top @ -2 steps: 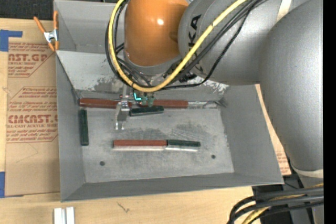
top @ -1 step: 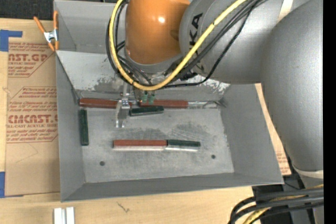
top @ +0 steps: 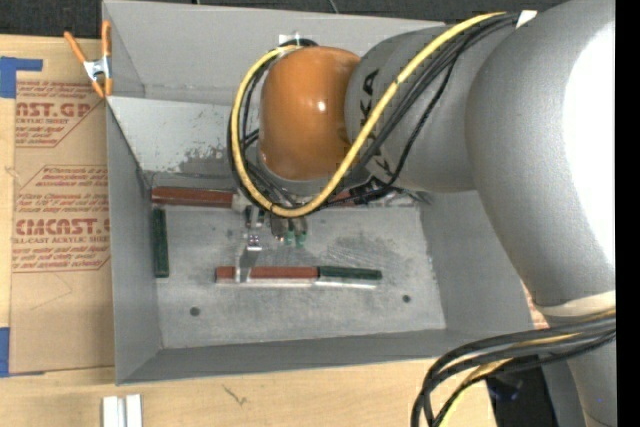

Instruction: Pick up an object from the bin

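**Squarely over the middle bar, nothing lifted yet**

Well, found the gripper [top: 270, 237] low in the grey bin [top: 128, 215], tucked beneath the orange wrist cover [top: 305, 120] and its loop of yellow cable [top: 240, 115]. Placed it just above the left half of a red-brown bar [top: 285, 273] lying flat across the middle of the floor. Could not tell the claw's state, clenched or released, with that bulky cover shading the tip. Saw nothing gripped, so counted the pick as not made.

Noted a dark green stick [top: 350, 275] lying end to end with that bar on its right, touching or very nearly. Judged the left-half approach sensible for that reason: kept clear of the neighbour.

Spotted a second red-brown bar [top: 190, 198] up against the far-left slope, and a dark green bar [top: 159, 243] running along the left wall. Reckoned both awkward, too close to the sides for a clean descent. Hence the middle bar, probably: open floor on either long side.
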`<state>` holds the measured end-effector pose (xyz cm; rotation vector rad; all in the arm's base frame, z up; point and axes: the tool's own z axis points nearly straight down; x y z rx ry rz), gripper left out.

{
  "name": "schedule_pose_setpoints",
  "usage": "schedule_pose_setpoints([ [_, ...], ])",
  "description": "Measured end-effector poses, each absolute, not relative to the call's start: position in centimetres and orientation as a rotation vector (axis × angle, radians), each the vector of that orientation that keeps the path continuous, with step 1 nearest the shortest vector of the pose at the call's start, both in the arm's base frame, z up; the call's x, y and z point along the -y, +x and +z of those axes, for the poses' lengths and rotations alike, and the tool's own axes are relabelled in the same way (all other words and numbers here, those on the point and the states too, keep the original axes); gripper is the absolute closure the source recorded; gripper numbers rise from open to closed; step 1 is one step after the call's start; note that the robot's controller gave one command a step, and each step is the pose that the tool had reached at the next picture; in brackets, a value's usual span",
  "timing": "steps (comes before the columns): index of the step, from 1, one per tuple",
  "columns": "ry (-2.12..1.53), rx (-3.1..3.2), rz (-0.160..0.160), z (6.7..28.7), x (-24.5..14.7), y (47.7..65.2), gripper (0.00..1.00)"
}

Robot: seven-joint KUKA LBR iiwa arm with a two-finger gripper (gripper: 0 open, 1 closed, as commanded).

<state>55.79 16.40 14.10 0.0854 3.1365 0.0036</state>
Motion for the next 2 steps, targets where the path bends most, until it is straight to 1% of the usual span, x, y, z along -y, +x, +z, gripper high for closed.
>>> schedule_pose_setpoints([
  [1, 0.089, -3.145, -0.001, 15.0, -12.1, 53.2, 0.0],
  [2, 0.166, -3.135, 0.002, 14.5, -10.6, 52.5, 0.0],
])
